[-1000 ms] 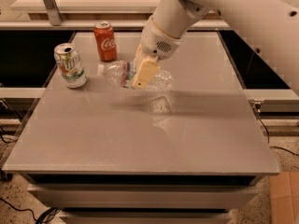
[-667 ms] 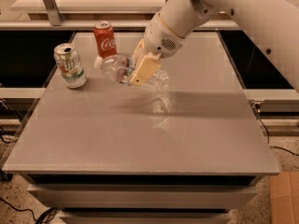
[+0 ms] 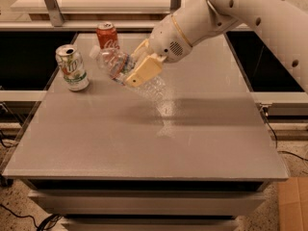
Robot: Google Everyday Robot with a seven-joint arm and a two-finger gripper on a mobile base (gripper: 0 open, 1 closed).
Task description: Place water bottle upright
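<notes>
One view is on record, the camera view, and all findings rest on it.

Position: the gripper (image 3: 136, 67) is over the far-left part of the grey table (image 3: 144, 148), at the end of the white arm (image 3: 250, 13) that enters from the far right. Its cream fingers (image 3: 146, 71) are clamped across the body of the water bottle (image 3: 113, 64), one on the near side and one behind.

Condition of the bottle: it is steeply tilted. The white cap (image 3: 95, 52) points up and to the far left, and the base trails down to the near right. A shadow (image 3: 166, 110) on the table in front of the bottle suggests it is carried clear of the surface, but contact at the base cannot be ruled out.

Neighbours: the red cola can (image 3: 107, 34) stands just behind the cap end, and the green-and-white soda can (image 3: 72, 67) stands upright close to the left.

Assessment: the step in hand appears to be turning the bottle toward vertical before setting it down.

Recommendations:
- Rotate the wrist until the cap is directly over the base.
- Do this over the open area right of the cans, so that the cap does not sweep into either one.
- Lower until the base sits flat, and only then loosen the grip.
- The bottle looks light and thin-walled, so a crooked release would likely topple it.
</notes>
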